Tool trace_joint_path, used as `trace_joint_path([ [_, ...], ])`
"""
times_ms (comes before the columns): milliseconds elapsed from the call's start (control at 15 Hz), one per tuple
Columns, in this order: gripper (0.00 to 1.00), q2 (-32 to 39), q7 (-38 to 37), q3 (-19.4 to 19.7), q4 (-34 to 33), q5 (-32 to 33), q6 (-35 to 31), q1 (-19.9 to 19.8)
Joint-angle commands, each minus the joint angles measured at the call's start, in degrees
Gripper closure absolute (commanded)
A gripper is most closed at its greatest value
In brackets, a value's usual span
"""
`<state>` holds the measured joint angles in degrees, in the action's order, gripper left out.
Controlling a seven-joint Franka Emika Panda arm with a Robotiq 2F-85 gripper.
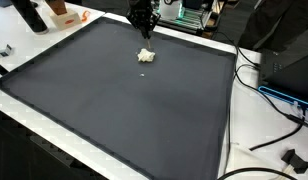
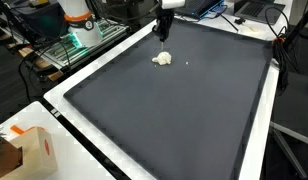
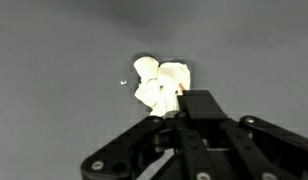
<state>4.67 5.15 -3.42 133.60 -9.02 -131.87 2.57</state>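
One small white lump lay on the dark mat, near the mat's far edge in both exterior views. It looked crumpled and soft, like wadded tissue or cloth, with rounded lobes and folds that showed best in the wrist view. A tiny pale speck sat just beside it on the mat.

The mat was flat, matte and charcoal grey, smooth in texture, and it covered nearly all of the white tabletop, leaving only a pale border around its edges.

The gripper hung over the far edge of the mat, above and just behind the lump, not touching it. It was black and hard-edged; in the wrist view its linkage bars angled inward toward the lump, and one finger tip overlapped it in the picture. The jaws stood only slightly apart, nearly closed.

Near a corner of the tabletop stood an orange and white box. Black cables curled off the tabletop's side edge.
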Motion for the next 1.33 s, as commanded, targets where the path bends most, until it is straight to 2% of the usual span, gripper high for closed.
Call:
trace_joint_path([
  [0, 0.97, 1.05, 2.63, -0.32, 0.98, -2.39, -2.48, -0.13],
  [400, 0.97, 2.98, 3.32, -0.3, 1.28, -1.45, -6.1, -0.23],
  [1267, 0.97, 5.74, 2.74, -0.33, 0.88, 0.17, -5.76, -0.09],
])
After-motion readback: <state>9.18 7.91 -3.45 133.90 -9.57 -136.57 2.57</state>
